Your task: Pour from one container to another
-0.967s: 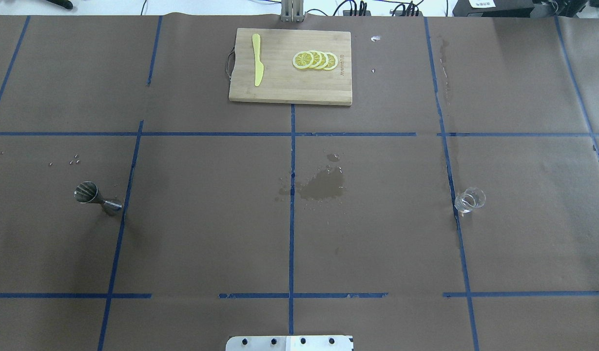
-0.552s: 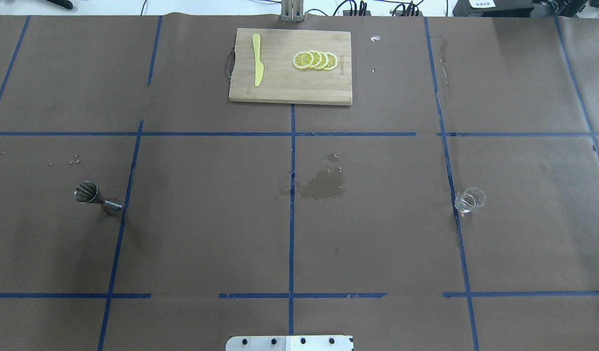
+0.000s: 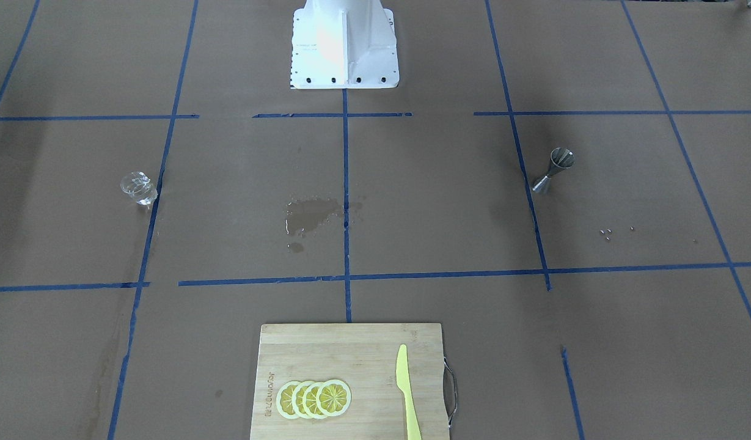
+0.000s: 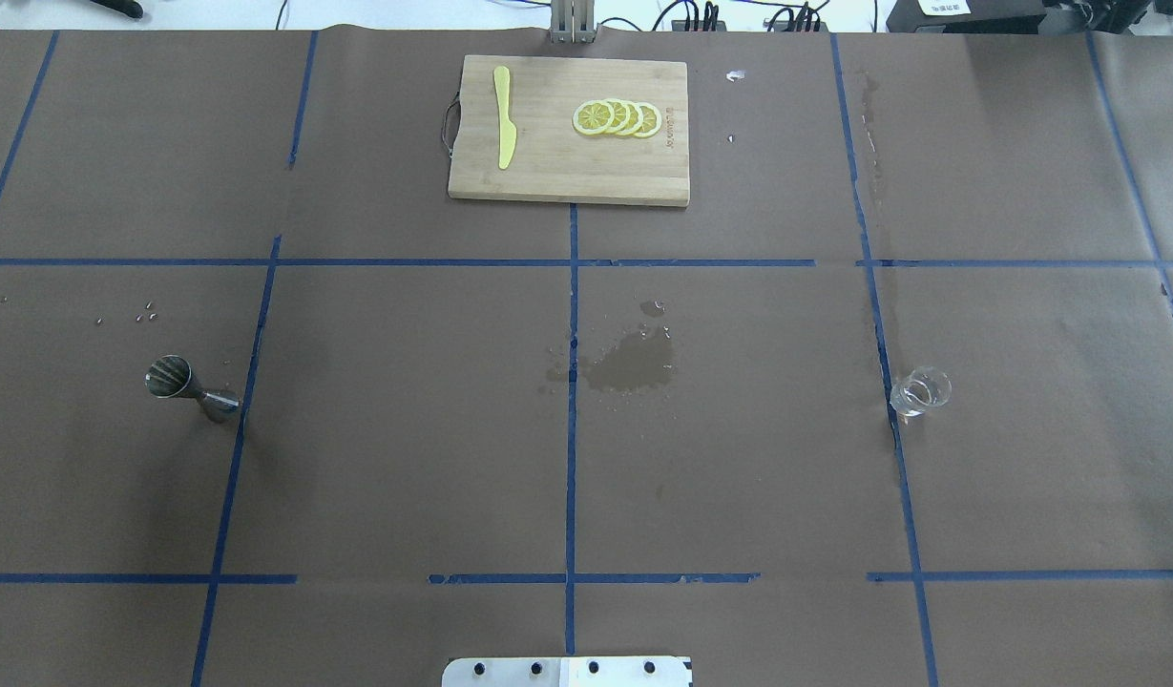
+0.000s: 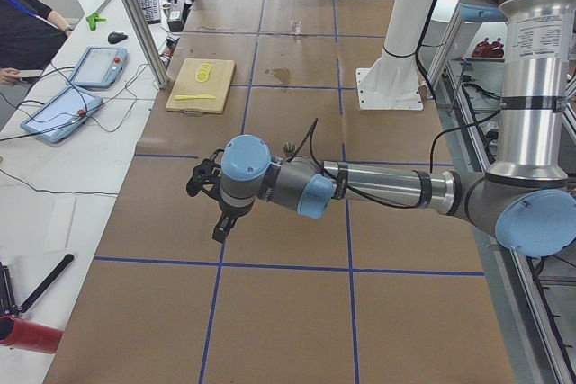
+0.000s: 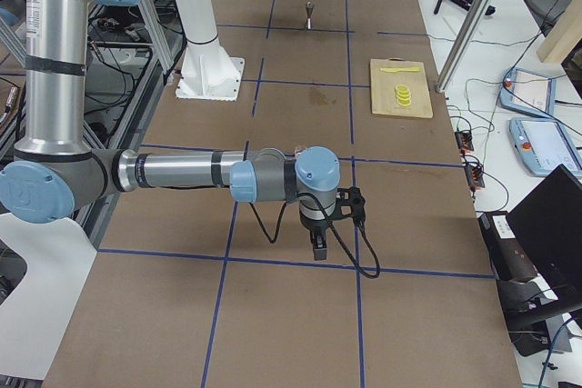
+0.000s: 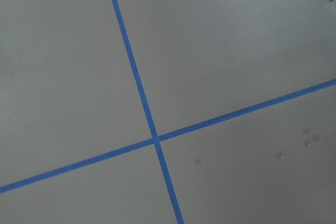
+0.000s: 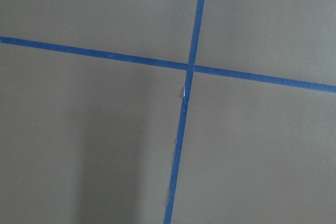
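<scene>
The steel jigger (image 4: 191, 387) stands upright on the brown table cover at the robot's left, also seen in the front-facing view (image 3: 553, 170) and far off in the right side view (image 6: 309, 14). The clear cup (image 4: 920, 391) stands at the robot's right (image 3: 139, 187), far from the jigger. Neither gripper shows in the overhead or front-facing views. The left gripper (image 5: 220, 225) hangs above the table end, short of the jigger. The right gripper (image 6: 317, 244) hangs above the opposite table end, short of the cup. I cannot tell whether either is open or shut.
A wooden cutting board (image 4: 548, 176) at the far middle carries lemon slices (image 4: 617, 118) and a yellow knife (image 4: 503, 116). A wet patch (image 4: 631, 364) marks the table's middle. Small water drops lie beyond the jigger. The robot base (image 3: 344, 43) stands at the near edge.
</scene>
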